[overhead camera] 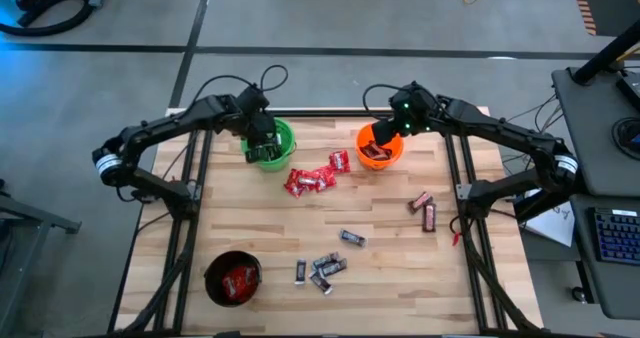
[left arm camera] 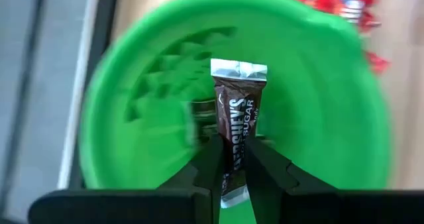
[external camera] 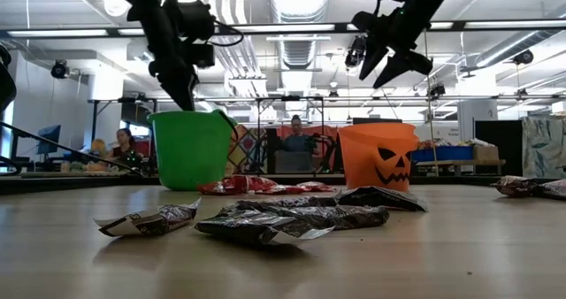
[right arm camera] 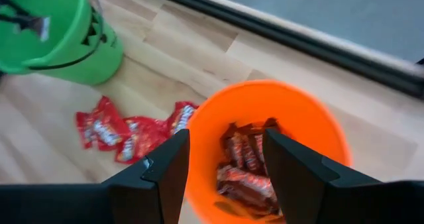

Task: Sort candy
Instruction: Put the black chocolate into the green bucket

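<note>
My left gripper [left arm camera: 233, 159] hangs over the green bucket [overhead camera: 271, 144], shut on a dark brown bar [left arm camera: 237, 128]. My right gripper [right arm camera: 224, 159] stands open above the orange bucket [overhead camera: 380, 146], which holds several brown-red bars [right arm camera: 244, 168]; nothing is between its fingers. Red packets [overhead camera: 312, 178] lie on the table between the two buckets. Two brown-red bars [overhead camera: 424, 209] lie toward the right edge. Small black-silver bars [overhead camera: 325, 266] lie near the front. My left gripper pinches the bar's lower half [left arm camera: 233, 151] between its two fingers, coming from above and slanting down. The bar sticks out past the fingertips over the green bucket's mouth, its silver crimped end [left arm camera: 238, 69] foremost, clear of the bucket.
A black bucket [overhead camera: 232, 278] with red packets inside stands at the near left corner. The table's dark frame rails [overhead camera: 190, 178] run along both sides. People sit in the room beyond the far edge [external camera: 296, 133].
</note>
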{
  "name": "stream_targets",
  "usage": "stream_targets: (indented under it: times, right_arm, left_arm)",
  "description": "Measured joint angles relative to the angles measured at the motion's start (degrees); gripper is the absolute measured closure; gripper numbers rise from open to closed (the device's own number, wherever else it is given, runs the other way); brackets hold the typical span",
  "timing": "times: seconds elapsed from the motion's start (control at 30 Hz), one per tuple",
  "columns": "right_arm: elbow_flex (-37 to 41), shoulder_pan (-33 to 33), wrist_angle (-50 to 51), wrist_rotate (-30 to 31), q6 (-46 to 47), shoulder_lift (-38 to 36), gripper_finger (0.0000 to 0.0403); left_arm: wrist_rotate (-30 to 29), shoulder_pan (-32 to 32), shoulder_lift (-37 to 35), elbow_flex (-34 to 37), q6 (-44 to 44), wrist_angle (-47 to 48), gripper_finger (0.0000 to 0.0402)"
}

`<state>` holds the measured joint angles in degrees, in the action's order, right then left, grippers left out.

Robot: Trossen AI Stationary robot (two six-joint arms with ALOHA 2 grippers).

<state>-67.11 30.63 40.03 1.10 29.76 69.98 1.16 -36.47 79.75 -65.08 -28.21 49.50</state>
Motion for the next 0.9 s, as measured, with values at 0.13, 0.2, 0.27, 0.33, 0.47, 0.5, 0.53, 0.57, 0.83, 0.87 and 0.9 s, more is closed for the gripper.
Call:
stream_targets:
  times: [0.13,0.2,0.27,0.33,0.47,0.5,0.53,0.57,0.83,0.87,0.9]
  right_arm:
    - [0.0,0.0,0.2,-3.6,2.9,-0.2,0.022]
    - [0.0,0.0,0.2,-5.3,4.7,-0.2,0.022]
    - [0.0,0.0,0.2,-6.6,6.8,-0.2,0.022]
    - [0.0,0.0,0.4,-8.5,8.6,-0.2,0.022]
    - [-1.1,-0.7,2.1,-12.0,10.7,-0.2,0.022]
    - [-1.7,-1.1,2.8,-12.9,10.9,-0.2,0.022]
    - [-2.3,-1.4,3.7,-13.9,10.9,-0.2,0.022]
    - [-2.8,-1.7,4.6,-14.9,10.7,-0.2,0.022]
    - [-6.9,-7.5,12.8,-16.7,8.4,-0.2,0.022]
    - [-7.3,-8.7,13.5,-16.7,8.2,-0.2,0.022]
    - [-7.5,-10.2,14.0,-16.6,8.1,-0.2,0.022]
  left_arm:
    - [-2.0,-0.1,0.0,-0.6,-0.1,0.0,0.0349]
    - [-2.0,0.0,0.0,-0.6,-0.5,0.1,0.0336]
    - [-2.0,0.0,0.0,-0.6,-0.7,0.2,0.0323]
    - [-2.1,0.0,0.0,-0.5,-0.7,0.2,0.0309]
    - [-2.1,0.0,0.1,-0.5,-0.4,0.2,0.0287]
    - [-2.1,0.0,0.1,-0.7,-0.4,0.2,0.0283]
    - [-2.1,0.0,0.1,-0.9,-0.3,0.4,0.028]
    - [-2.1,0.0,0.1,-1.5,-0.1,0.6,0.0277]
    - [4.5,0.2,-0.2,-13.8,9.5,6.6,0.0275]
    - [7.9,0.2,-0.4,-15.3,12.1,6.6,0.0276]
    - [11.7,0.2,-0.7,-16.5,14.7,6.5,0.0276]
